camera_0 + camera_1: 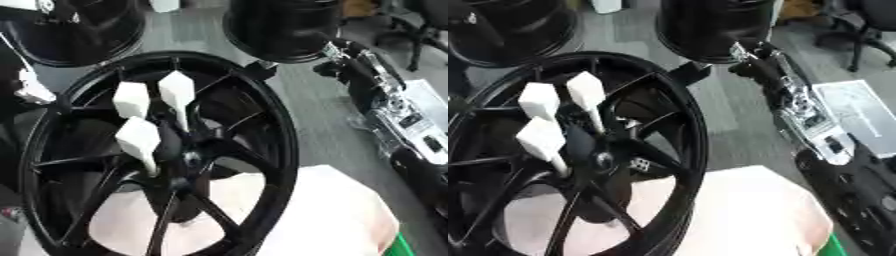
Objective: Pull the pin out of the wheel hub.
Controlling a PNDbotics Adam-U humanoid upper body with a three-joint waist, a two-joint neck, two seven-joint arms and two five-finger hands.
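Observation:
A large black spoked wheel hub [262, 130] stands tilted on a pale table [341, 220]. Three white pins with faceted heads stick out near its centre: one at the upper left [131, 98], one at the upper right [178, 90], and one lower down [138, 137]. My right arm [802, 107] reaches in from the right. Its dark hand [689, 72] is off to the right of the rim, away from the pins. At the left edge, only a dark and white part of my left hand [28, 86] shows beside the rim.
Two more black wheels stand behind, one at the back left [74, 35] and one at the back middle [284, 30]. A printed sheet [859, 112] lies on the grey floor to the right. An office chair [868, 25] is at the top right, and something green [401, 247] sits at the table's corner.

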